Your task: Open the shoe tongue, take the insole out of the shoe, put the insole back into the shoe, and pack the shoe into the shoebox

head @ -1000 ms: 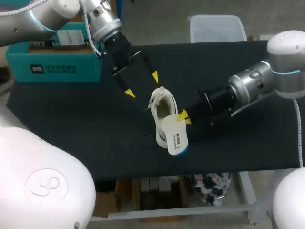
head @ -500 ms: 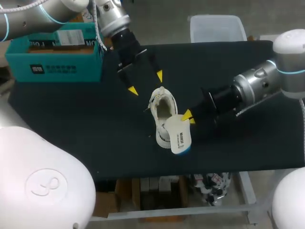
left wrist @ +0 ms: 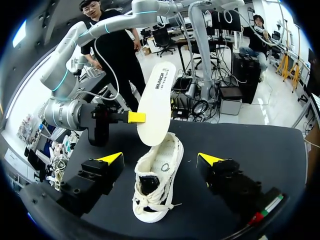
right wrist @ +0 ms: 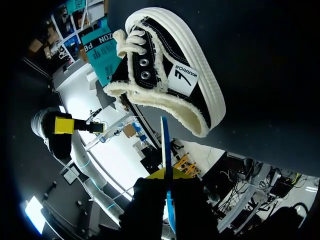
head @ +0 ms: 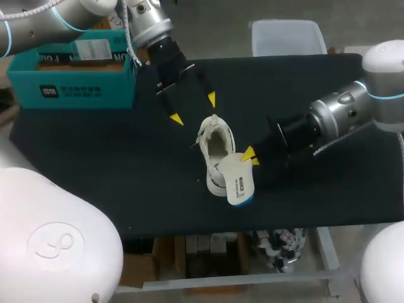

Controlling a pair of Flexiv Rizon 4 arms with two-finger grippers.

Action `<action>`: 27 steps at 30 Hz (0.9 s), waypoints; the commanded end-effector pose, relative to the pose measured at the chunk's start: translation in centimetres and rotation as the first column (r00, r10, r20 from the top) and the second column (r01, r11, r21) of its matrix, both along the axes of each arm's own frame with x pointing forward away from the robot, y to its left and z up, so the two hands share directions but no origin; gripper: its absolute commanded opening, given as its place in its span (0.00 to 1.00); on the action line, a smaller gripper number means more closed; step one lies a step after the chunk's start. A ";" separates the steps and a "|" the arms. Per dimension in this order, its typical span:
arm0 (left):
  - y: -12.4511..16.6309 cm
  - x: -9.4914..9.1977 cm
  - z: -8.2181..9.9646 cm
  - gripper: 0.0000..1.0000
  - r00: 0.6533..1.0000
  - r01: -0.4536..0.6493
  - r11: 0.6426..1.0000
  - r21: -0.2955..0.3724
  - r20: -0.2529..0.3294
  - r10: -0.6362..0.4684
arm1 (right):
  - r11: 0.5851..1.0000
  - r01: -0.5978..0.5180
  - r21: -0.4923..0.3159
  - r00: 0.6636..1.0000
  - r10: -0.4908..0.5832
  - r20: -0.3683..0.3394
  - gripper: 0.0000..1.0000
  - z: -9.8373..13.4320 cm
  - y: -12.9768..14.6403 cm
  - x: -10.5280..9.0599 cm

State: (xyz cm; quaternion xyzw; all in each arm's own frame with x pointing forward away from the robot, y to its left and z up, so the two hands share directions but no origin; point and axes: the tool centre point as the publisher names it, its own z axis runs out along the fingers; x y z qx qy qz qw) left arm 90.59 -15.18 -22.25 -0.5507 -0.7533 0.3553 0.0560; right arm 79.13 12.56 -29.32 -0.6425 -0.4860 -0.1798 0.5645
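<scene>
The low canvas shoe [head: 213, 140] is black, with a white rubber sole and cream frayed edges. The flat foam insole [head: 235, 180] is white, blue at its heel. The cardboard shoebox [head: 69, 85] is teal, the counter [head: 95, 158] black.

The left arm [head: 146, 24] and right arm [head: 344, 110] are silver-grey tubes with cyan joint rings (a white cable along the left one), the left gripper [head: 194, 108] and right gripper [head: 250, 156] black with yellow tips.
</scene>
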 end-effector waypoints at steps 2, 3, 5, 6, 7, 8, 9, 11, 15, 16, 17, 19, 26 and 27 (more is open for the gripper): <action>0.6 -1.2 0.0 1.00 0.999 -0.031 0.998 -0.048 0.040 0.033 | 1.000 -0.004 0.004 1.000 0.004 0.005 0.00 0.2 0.1 0.3; 0.7 -1.3 0.0 1.00 0.998 -0.038 0.998 -0.055 0.045 0.040 | 1.000 -0.004 0.010 1.000 0.004 0.008 0.00 0.2 0.1 0.4; 1.1 -2.1 -0.3 1.00 0.994 -0.068 0.992 -0.103 0.073 0.076 | 1.000 -0.005 0.016 1.000 0.005 0.010 0.00 0.3 0.2 0.5; 1.2 -2.5 -0.4 1.00 0.991 -0.087 0.989 -0.118 0.088 0.098 | 1.000 -0.005 0.019 1.000 0.005 0.011 0.00 0.3 0.2 0.6; 1.4 -2.8 -0.6 1.00 0.991 -0.088 0.986 -0.145 0.092 0.102 | 1.000 -0.006 0.028 1.000 0.006 0.013 0.00 0.4 0.3 0.7; 1.5 -3.2 -0.7 1.00 0.989 -0.093 0.981 -0.168 0.099 0.111 | 0.999 -0.006 0.034 1.000 0.005 0.014 0.00 0.5 0.3 0.8; 1.6 -3.5 -0.8 1.00 0.988 -0.097 0.978 -0.184 0.104 0.117 | 0.999 -0.005 0.036 1.000 0.004 0.015 0.00 0.6 0.3 0.9; 1.7 -4.0 -1.1 1.00 0.985 -0.109 0.968 -0.225 0.109 0.136 | 0.999 -0.005 0.037 1.000 0.004 0.014 0.00 0.7 0.4 1.0; 1.8 -5.1 -1.6 1.00 0.978 -0.125 0.941 -0.316 0.118 0.170 | 0.998 -0.006 0.055 1.000 0.006 0.014 0.00 0.8 0.6 1.5; 1.8 -5.4 -1.7 1.00 0.978 -0.119 0.933 -0.341 0.121 0.169 | 0.998 -0.006 0.057 1.000 0.005 0.014 0.00 0.9 0.6 1.5; 1.9 -5.7 -2.0 1.00 0.976 -0.122 0.923 -0.364 0.124 0.178 | 0.998 -0.005 0.057 1.000 0.004 0.013 0.00 0.9 0.7 1.6; 1.9 -6.1 -2.4 1.00 0.973 -0.139 0.903 -0.406 0.113 0.200 | 0.998 -0.002 0.058 1.000 0.001 0.011 0.00 0.9 0.7 1.8; 1.3 -7.0 -2.8 1.00 0.948 -0.239 0.842 -0.484 0.072 0.311 | 0.998 0.011 0.061 1.000 -0.011 0.007 0.00 1.1 0.6 2.0; 1.1 -7.0 -2.8 1.00 0.940 -0.274 0.831 -0.483 0.049 0.339 | 0.998 0.014 0.063 1.000 -0.014 0.009 0.00 1.1 0.6 2.0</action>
